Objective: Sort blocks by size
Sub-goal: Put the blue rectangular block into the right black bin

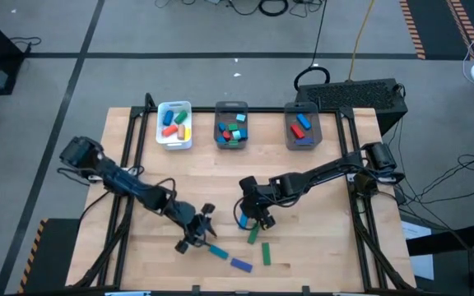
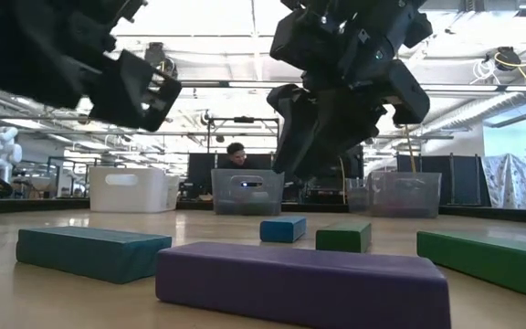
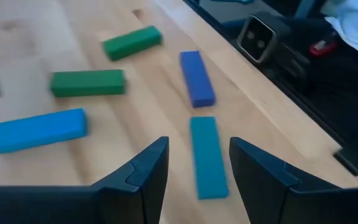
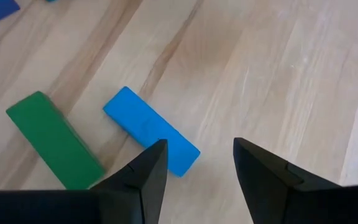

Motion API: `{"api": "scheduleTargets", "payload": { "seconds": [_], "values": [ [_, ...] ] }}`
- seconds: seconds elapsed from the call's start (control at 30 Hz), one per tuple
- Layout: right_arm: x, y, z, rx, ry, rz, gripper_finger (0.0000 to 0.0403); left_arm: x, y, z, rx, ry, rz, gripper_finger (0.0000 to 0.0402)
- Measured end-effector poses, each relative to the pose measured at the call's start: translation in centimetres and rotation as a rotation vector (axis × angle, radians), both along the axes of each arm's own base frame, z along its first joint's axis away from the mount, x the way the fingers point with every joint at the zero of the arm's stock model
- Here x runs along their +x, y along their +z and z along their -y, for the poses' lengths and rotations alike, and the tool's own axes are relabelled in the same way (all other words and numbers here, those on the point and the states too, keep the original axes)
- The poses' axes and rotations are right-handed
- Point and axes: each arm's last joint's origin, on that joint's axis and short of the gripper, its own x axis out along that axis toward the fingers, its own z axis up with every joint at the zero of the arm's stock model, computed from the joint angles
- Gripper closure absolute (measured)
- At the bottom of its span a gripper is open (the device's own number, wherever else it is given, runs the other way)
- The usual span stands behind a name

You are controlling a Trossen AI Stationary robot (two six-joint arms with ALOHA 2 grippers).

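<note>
Five blocks lie flat on the near half of the wooden table: a blue one point(image 1: 243, 220), two green ones point(image 1: 253, 234) point(image 1: 266, 253), a teal one point(image 1: 218, 251) and a purple one point(image 1: 240, 265). My left gripper point(image 1: 197, 234) is open and hangs above the teal block point(image 3: 207, 155), which shows between its fingers. My right gripper point(image 1: 253, 215) is open above the table, just beside the blue block point(image 4: 151, 130) and a green block point(image 4: 55, 140). In the low view both grippers point(image 2: 135, 91) point(image 2: 309, 155) are clear of the table.
At the far side stand a white tray point(image 1: 174, 140) and two grey bins point(image 1: 231, 145) point(image 1: 303, 145), each holding several coloured blocks. A large black box lies beyond the far right corner. A person point(image 2: 236, 155) sits in the room behind the bins.
</note>
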Motion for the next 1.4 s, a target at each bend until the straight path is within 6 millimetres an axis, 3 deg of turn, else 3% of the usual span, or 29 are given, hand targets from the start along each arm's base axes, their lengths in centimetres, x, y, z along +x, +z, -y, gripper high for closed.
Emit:
{"api": "scheduleTargets", "payload": {
  "seconds": [0.43, 0.73, 1.0, 1.1, 1.27, 1.4],
  "values": [
    [-0.2, 0.0, -0.7, 0.058, -0.057, -0.015, 0.0234, 1.0, -4.9, 1.9, 0.051, -0.026, -0.001, 0.0228],
    [-0.5, -0.2, -1.0, 0.055, -0.054, -0.045, 0.0234, 1.1, -6.7, 2.1, 0.008, -0.045, -0.067, 0.0228],
    [-0.5, -0.2, -1.0, 0.053, -0.054, -0.045, 0.0234, 1.2, -7.0, 2.1, 0.024, -0.025, -0.058, 0.0231],
    [-0.5, -0.2, -1.0, 0.053, -0.053, -0.045, 0.0234, 1.2, -7.0, 2.0, 0.047, -0.028, -0.040, 0.0256],
    [-0.5, -0.2, -1.0, 0.052, -0.053, -0.045, 0.0234, 1.4, -7.0, 1.8, 0.059, -0.024, -0.031, 0.0346],
    [-0.5, -0.2, -1.0, 0.052, -0.065, -0.044, 0.0234, 1.5, -7.0, 1.5, 0.049, -0.029, -0.035, 0.0345]
  ]
}}
